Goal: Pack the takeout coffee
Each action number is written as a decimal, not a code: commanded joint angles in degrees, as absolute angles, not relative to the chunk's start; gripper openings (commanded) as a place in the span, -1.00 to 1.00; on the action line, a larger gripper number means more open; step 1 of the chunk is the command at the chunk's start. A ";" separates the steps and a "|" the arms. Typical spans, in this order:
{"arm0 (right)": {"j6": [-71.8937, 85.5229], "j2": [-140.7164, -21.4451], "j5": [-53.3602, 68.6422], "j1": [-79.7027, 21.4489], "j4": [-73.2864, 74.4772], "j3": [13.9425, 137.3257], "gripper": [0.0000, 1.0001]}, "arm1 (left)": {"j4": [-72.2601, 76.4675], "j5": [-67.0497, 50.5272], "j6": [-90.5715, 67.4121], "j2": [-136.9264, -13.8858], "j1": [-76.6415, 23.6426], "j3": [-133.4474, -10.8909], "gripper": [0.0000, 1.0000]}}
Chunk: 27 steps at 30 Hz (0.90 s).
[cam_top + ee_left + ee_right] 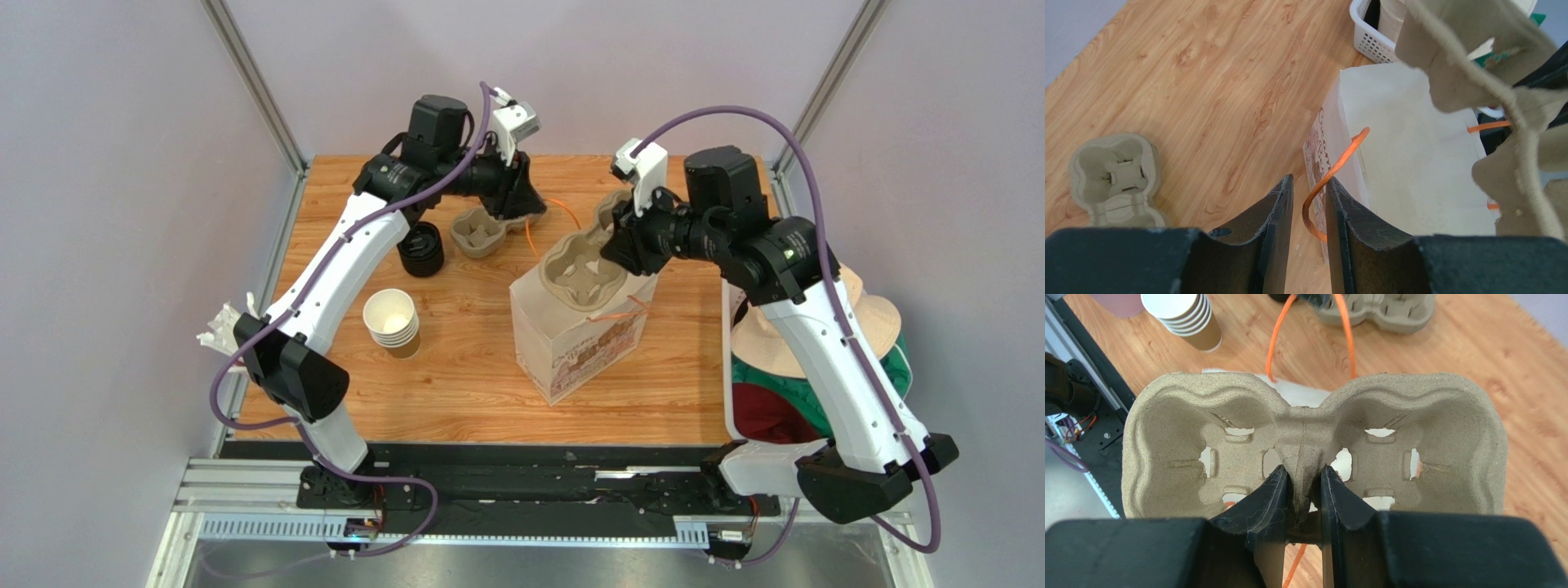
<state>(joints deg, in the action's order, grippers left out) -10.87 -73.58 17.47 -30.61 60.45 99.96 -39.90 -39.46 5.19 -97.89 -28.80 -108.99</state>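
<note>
No lidded takeout coffee is in view. A white paper bag stands open mid-table; its inside shows in the left wrist view. My left gripper is part open around the bag's orange handle at the far side. My right gripper is shut on the middle ridge of an empty pulp cup carrier. It holds the carrier level just above the bag's mouth.
A second pulp carrier lies by the left gripper. A stack of black lids and a stack of lidless brown cups stand to the left. A white basket holding hats sits at the right edge.
</note>
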 commanded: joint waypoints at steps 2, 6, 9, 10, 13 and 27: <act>-7.65 -72.68 15.65 -31.90 57.57 95.29 -0.51 | -35.77 -38.32 2.81 -94.92 -28.92 -107.93 -0.30; -6.51 -74.00 14.85 -32.25 56.69 94.92 -0.51 | -35.51 -38.58 2.20 -95.19 -28.92 -107.84 -0.30; -5.54 -74.71 14.15 -32.69 56.43 94.57 -0.51 | -35.33 -38.41 1.93 -95.10 -28.92 -107.75 -0.30; -5.28 -74.79 13.80 -32.87 56.51 94.48 -0.51 | -35.33 -38.23 1.76 -95.01 -28.92 -107.58 -0.30; -5.10 -74.53 12.84 -33.40 55.99 92.56 -0.51 | -34.28 -37.62 1.41 -94.49 -28.92 -106.70 -0.30; -4.31 -72.69 11.78 -35.24 54.76 90.54 -0.51 | -32.70 -32.96 -1.04 -95.45 -28.92 -106.08 -0.37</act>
